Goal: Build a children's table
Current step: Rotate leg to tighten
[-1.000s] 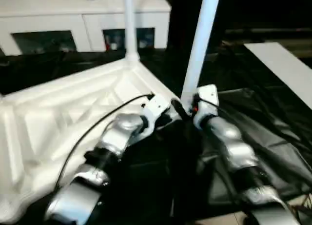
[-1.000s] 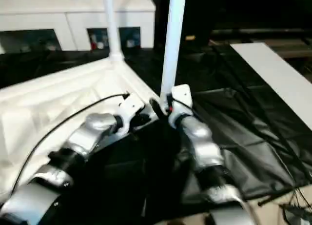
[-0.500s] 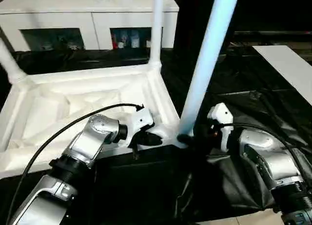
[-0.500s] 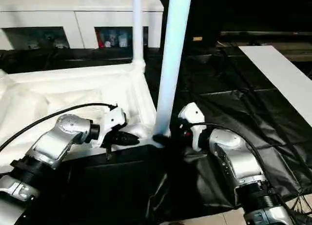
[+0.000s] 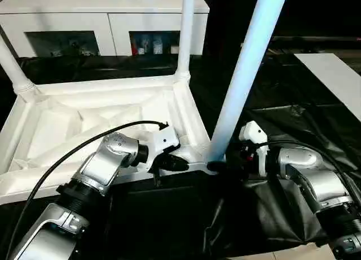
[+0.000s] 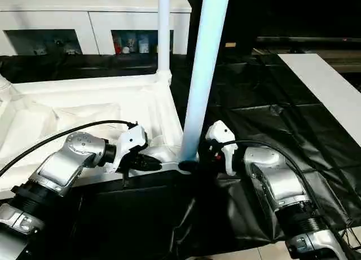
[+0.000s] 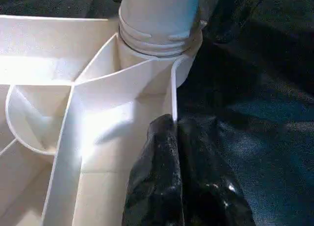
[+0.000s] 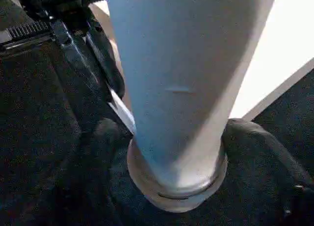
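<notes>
Left eye view | right gripper (image 5: pixel 217 165) around leg (image 5: pixel 245 74) base | tabletop (image 5: pixel 84 124) corner

**Arms swing apart at the near corner**

A second ago the two silver forearms ran side by side up the middle of the head views, wrists almost touching. Now they are spread wide. The left forearm (image 5: pixel 104 164) comes in from the left, and its elbow has swung outward. The left pincer (image 5: pixel 179 163) now points sideways along the near rim of the tabletop (image 5: pixel 186 116) rather than away from the robot. The right forearm (image 5: pixel 307 178) has swung out to the right. The right pincer (image 5: pixel 217 166) now reaches leftward at the foot of the near leg (image 5: pixel 242 74) instead of from in front. In the last half second both arms shifted only slightly.
</notes>
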`<state>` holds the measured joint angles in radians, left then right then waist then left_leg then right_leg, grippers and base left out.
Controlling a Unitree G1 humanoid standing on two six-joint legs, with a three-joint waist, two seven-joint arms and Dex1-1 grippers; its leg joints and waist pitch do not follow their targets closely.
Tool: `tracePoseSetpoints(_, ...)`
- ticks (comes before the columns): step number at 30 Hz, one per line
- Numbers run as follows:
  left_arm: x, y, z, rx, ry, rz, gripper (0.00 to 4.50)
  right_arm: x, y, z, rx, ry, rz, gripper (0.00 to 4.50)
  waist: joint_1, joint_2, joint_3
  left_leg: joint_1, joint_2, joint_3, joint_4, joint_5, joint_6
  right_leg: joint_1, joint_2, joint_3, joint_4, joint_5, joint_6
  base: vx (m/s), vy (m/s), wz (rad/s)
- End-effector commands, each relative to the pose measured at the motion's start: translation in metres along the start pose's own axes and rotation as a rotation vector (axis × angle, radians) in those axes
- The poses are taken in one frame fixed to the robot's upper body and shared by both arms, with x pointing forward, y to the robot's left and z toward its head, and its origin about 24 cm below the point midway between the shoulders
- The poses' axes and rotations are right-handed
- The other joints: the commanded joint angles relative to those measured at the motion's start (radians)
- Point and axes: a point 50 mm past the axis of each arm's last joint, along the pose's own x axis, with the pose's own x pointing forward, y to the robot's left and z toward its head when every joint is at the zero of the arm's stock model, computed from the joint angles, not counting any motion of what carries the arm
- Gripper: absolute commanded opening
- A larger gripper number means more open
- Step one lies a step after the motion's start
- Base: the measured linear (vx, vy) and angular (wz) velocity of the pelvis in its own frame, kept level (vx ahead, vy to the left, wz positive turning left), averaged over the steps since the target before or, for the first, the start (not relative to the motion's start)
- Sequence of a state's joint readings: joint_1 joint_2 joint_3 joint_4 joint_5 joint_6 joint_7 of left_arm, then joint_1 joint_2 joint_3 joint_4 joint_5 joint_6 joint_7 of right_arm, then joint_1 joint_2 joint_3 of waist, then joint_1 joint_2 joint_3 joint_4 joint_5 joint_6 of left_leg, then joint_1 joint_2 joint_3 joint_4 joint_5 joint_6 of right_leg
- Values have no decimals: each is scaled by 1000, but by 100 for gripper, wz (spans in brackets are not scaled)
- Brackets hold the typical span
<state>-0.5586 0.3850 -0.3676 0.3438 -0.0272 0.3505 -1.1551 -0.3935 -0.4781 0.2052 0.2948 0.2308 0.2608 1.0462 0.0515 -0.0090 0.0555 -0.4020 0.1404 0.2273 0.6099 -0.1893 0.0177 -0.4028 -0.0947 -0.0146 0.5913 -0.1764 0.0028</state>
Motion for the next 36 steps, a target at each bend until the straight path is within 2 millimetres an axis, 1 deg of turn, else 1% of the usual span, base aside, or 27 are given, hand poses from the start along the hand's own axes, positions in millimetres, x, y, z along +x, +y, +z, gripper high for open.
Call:
tracePoseSetpoints(1, -1, -1, 10, 39, -24, -16, 0, -1, -3, -1, -1, 14, -7, 334, -2, -9, -66, 41, 92, -50, -86, -208, 32, 29, -61, 28, -54, -161, -249, 0, 0, 0)
tracePoseSetpoints(2, -2, -1, 10, 40, -21, -16, 0, 0, -3, -2, -2, 18, -7, 312, -2, -8, -66, 40, 92, -50, -85, -203, 34, 29, -61, 27, -54, -157, -250, 0, 0, 0)
tracePoseSetpoints(4, -2, -1, 10, 40, -18, -18, 0, 0, -3, -3, -1, 23, -8, 293, -2, -7, -67, 41, 92, -50, -84, -202, 35, 29, -62, 27, -53, -156, -252, 0, 0, 0)
tracePoseSetpoints(5, -2, -1, 9, 37, -14, -20, 0, 0, -2, -5, -1, 33, -7, 293, -1, -6, -67, 42, 92, -50, -84, -205, 34, 29, -62, 27, -54, -160, -253, 0, 0, 0)
tracePoseSetpoints(7, -2, -2, 7, 34, -4, -24, 0, 1, -1, -9, -4, 52, -3, 265, -2, -6, -66, 42, 92, -50, -85, -212, 30, 29, -60, 27, -54, -167, -252, 0, 0, 0)
tracePoseSetpoints(11, -1, -2, 3, 21, 12, -12, 0, 5, -3, -14, 4, 61, -56, 251, -5, -5, -66, 42, 91, -51, -86, -225, 23, 29, -60, 27, -55, -180, -250, 0, 0, 0)
tracePoseSetpoints(14, 4, 0, 2, -1, 12, 32, 0, 10, -10, -19, 31, 56, -176, 249, -11, -4, -63, 44, 92, -53, -90, -277, -2, 24, -60, 27, -61, -243, -239, 0, 0, 0)
tracePoseSetpoints(15, 7, 2, 2, -11, 8, 55, 0, 12, -12, -19, 51, 43, -215, 249, -16, -3, -61, 42, 90, -56, -93, -300, -16, 23, -60, 27, -64, -273, -231, 0, 0, 0)
tracePoseSetpoints(16, 11, 6, 4, -28, -3, 94, 0, 16, -13, -19, 78, 23, -259, 249, -23, -5, -59, 44, 89, -56, -94, -330, -30, 18, -58, 27, -69, -312, -219, 0, 0, 0)
tracePoseSetpoints(18, 18, 10, 6, -50, -16, 140, 0, 21, -14, -18, 114, 1, -312, 248, -27, -6, -58, 49, 87, -58, -93, -379, -52, 11, -59, 27, -77, -384, -200, 0, 0, 0)
tracePoseSetpoints(19, 25, 14, 9, -73, -28, 190, 0, 27, -15, -17, 153, -19, -368, 248, -27, -6, -59, 49, 87, -62, -93, -390, -57, 12, -60, 26, -78, -403, -192, 0, 0, 0)
tracePoseSetpoints(20, 30, 16, 12, -91, -40, 222, 0, 31, -15, -17, 180, -31, -405, 247, -32, -6, -56, 47, 86, -62, -96, -406, -68, 9, -57, 26, -81, -420, -180, 0, 0, 0)
tracePoseSetpoints(21, 32, 17, 13, -100, -44, 234, 0, 33, -16, -16, 190, -34, -421, 247, -31, -5, -59, 51, 86, -66, -95, -428, -78, 7, -61, 25, -83, -444, -171, 0, 0, 0)
tracePoseSetpoints(22, 37, 20, 15, -125, -55, 270, 0, 37, -17, -16, 221, -41, -471, 246, -31, -6, -58, 51, 86, -67, -95, -434, -80, 7, -61, 25, -84, -449, -165, 0, 0, 0)
tracePoseSetpoints(23, 44, 25, 19, -152, -63, 336, 0, 43, -18, -16, 275, -45, -543, 243, -34, 0, -56, 50, 85, -67, -98, -446, -85, 2, -59, 25, -86, -456, -159, 0, 0, 0)
tracePoseSetpoints(24, 48, 28, 22, -171, -66, 381, 0, 48, -19, -17, 313, -44, -591, 240, -36, -2, -58, 55, 83, -69, -98, -467, -96, -1, -57, 22, -88, -464, -154, 0, 0, 0)
tracePoseSetpoints(25, 53, 30, 26, -194, -77, 422, 0, 53, -20, -17, 357, -39, -653, 236, -38, -2, -60, 51, 82, -72, -100, -468, -97, 6, -59, 20, -89, -463, -146, 0, 0, 0)
tracePoseSetpoints(26, 59, 33, 30, -203, -85, 476, 0, 57, -23, -19, 414, -25, -754, 229, -40, 1, -58, 49, 82, -73, -102, -469, -98, 5, -59, 19, -91, -463, -143, 0, 0, 0)
tracePoseSetpoints(27, 62, 35, 33, -204, -89, 506, 0, 60, -25, -20, 445, -14, -814, 222, -45, 4, -60, 55, 81, -75, -103, -493, -112, 1, -56, 16, -94, -456, -141, 0, 0, 0)
tracePoseSetpoints(29, 67, 36, 36, -201, -94, 535, 0, 64, -27, -19, 501, -25, -893, 216, -51, 2, -60, 54, 79, -76, -106, -516, -115, 1, -54, 13, -98, -442, -131, 0, 0, 0)
tracePoseSetpoints(30, 70, 38, 40, -179, -97, 577, 0, 70, -27, -17, 550, -35, -961, 212, -57, 12, -59, 59, 77, -76, -105, -541, -115, -7, -55, 13, -104, -445, -130, 0, 0, 0)
tracePoseSetpoints(31, 71, 38, 40, -168, -99, 579, 0, 71, -28, -15, 538, -37, -972, 209, -62, 9, -60, 62, 75, -74, -103, -559, -113, -9, -52, 11, -108, -451, -127, 0, 0, 0)
tracePoseSetpoints(32, 72, 38, 41, -148, -102, 580, 0, 73, -29, -11, 515, -40, -988, 207, -64, 11, -62, 64, 76, -77, -107, -570, -115, -6, -50, 8, -107, -433, -121, 0, 0, 0)
tracePoseSetpoints(33, 73, 38, 42, -122, -96, 570, 0, 74, -30, -7, 493, -49, -990, 207, -65, 11, -62, 62, 77, -77, -108, -569, -114, -4, -50, 7, -107, -420, -120, 0, 0, 0)
tracePoseSetpoints(34, 73, 37, 42, -105, -94, 556, 0, 74, -31, -4, 483, -56, -988, 207, -67, 10, -63, 56, 78, -77, -112, -559, -108, 4, -51, 6, -104, -392, -121, 0, 0, 0)
tracePoseSetpoints(35, 73, 37, 42, -100, -94, 541, 0, 73, -32, -1, 465, -64, -990, 207, -64, 12, -64, 55, 78, -75, -113, -542, -102, 3, -52, 9, -103, -364, -126, 0, 0, 0)
tracePoseSetpoints(36, 73, 37, 41, -102, -97, 531, 0, 72, -33, 1, 447, -69, -993, 207, -62, 11, -63, 59, 77, -70, -110, -538, -97, -2, -53, 12, -105, -360, -132, 0, 0, 0)
